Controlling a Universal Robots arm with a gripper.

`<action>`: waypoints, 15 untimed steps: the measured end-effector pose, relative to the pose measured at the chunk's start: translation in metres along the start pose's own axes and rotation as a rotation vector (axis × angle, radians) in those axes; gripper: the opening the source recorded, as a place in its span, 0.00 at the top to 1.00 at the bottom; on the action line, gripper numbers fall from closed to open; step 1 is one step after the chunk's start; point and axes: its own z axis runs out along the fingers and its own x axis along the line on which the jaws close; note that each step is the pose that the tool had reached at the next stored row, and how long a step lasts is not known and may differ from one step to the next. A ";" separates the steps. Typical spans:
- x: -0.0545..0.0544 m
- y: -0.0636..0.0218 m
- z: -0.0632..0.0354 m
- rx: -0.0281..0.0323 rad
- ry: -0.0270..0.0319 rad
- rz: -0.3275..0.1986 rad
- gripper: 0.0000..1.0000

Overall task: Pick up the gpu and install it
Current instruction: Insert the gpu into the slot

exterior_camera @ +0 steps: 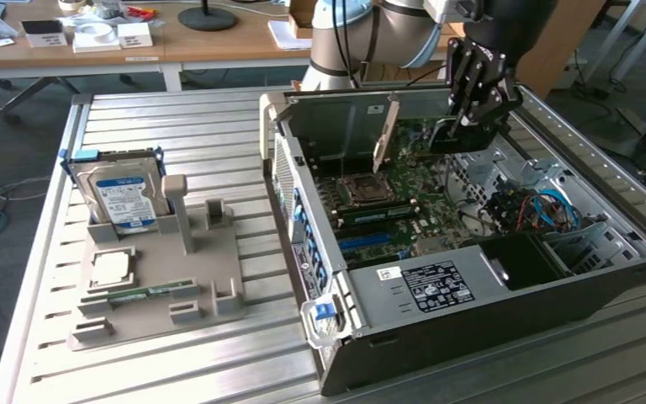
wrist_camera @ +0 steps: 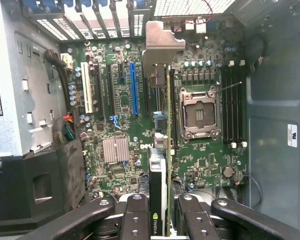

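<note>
You're mid-install rn: tool is gripping the gpu, holding it edge-on over the mobo. Imo next bit needs dead-straight alignment b4 any pushing.

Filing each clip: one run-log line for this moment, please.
gripper: shut on gpu | gpu: edge-on over motherboard | site: inside case

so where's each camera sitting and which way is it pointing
exterior view: off the arm, raised beside the slatted metal table, looking down at the open dark metal computer case; the grey robot arm and its black gripper reach into it.
wrist view: on the wrist, looking along the gripper into the case at the green motherboard; the black fingers are shut on the thin green-and-dark gpu card, seen edge-on.
shared: both show the case's inside, the motherboard and the gripper.
</note>
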 end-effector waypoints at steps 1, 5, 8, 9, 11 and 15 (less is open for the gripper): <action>0.000 0.0000 0.0000 -0.0001 0.0000 0.000 0.73; 0.000 0.0001 0.0041 0.0000 -0.0002 0.000 0.73; 0.001 0.0003 0.0094 0.0000 0.0000 0.000 0.73; 0.001 0.0003 0.0106 -0.0001 0.0000 0.000 0.73; 0.001 0.0003 0.0108 -0.0001 0.0001 0.000 0.73; 0.001 0.0003 0.0109 -0.0001 0.0000 0.000 0.73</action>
